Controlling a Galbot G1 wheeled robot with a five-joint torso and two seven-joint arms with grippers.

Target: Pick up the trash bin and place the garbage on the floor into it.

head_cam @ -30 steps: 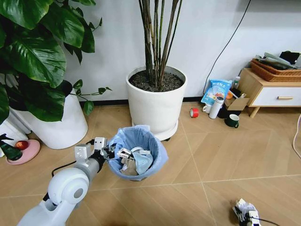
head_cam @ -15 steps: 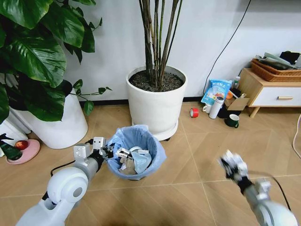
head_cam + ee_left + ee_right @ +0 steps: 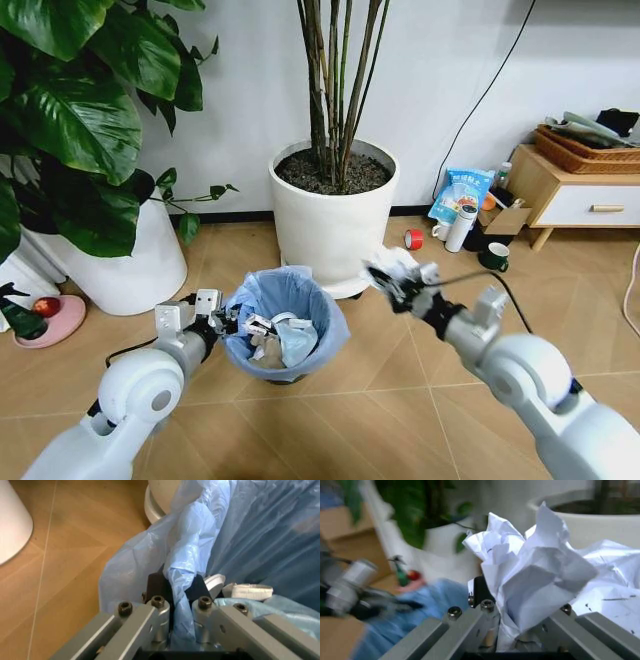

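The trash bin point(image 3: 285, 322), small, dark and lined with a light blue bag, stands on the floor in front of the big white pot. Paper wads and wrappers lie inside it. My left gripper point(image 3: 229, 322) is shut on its bag at the near-left rim; in the left wrist view the fingers point(image 3: 159, 612) pinch the bag. My right gripper point(image 3: 398, 278) hovers just right of the bin's rim, shut on a crumpled white paper wad point(image 3: 535, 570). A small roll of red tape lies on the floor by the thermos.
A large white plant pot point(image 3: 333, 215) stands right behind the bin, and another point(image 3: 130, 265) at the left. A white thermos point(image 3: 461, 227), a dark green mug point(image 3: 493, 257), a blue packet point(image 3: 460, 193) and a wooden cabinet point(image 3: 570, 195) sit at the right.
My right arm has swung up and left from the lower right corner, carrying the paper wad to the bin's right side. My left gripper has kept its hold on the bag.
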